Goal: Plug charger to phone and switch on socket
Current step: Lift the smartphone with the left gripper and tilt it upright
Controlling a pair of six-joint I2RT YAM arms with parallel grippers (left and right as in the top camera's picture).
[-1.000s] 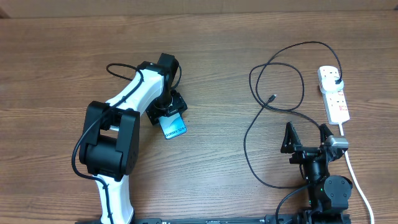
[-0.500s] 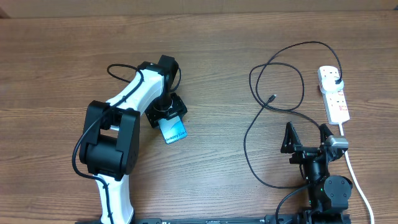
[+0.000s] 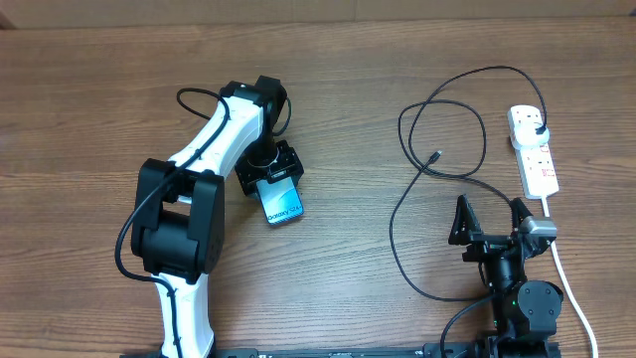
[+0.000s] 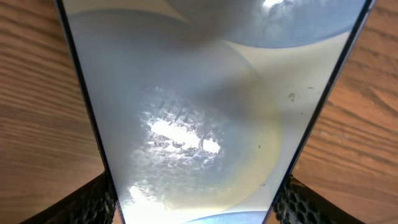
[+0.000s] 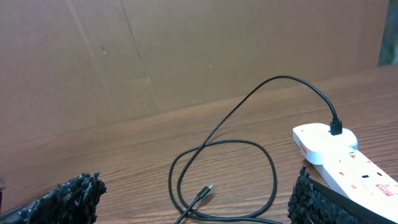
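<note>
My left gripper [image 3: 272, 185] clamps the phone [image 3: 282, 205] by its edges: seemingly slick, rigid, fragile glass, so gently. My right gripper [image 3: 489, 210] gapes.

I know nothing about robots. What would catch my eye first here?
The left gripper clamps the phone, its blue screen lit, left of centre. To the right, the black charger sprawls in loose loops from the white socket, its tip lying free. The right gripper stands open below them.

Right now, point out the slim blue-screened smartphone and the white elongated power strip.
slim blue-screened smartphone [image 3: 282, 206]: overhead view, middle of its lit screen.
white elongated power strip [image 3: 540, 164]: overhead view, middle of its body.
</note>
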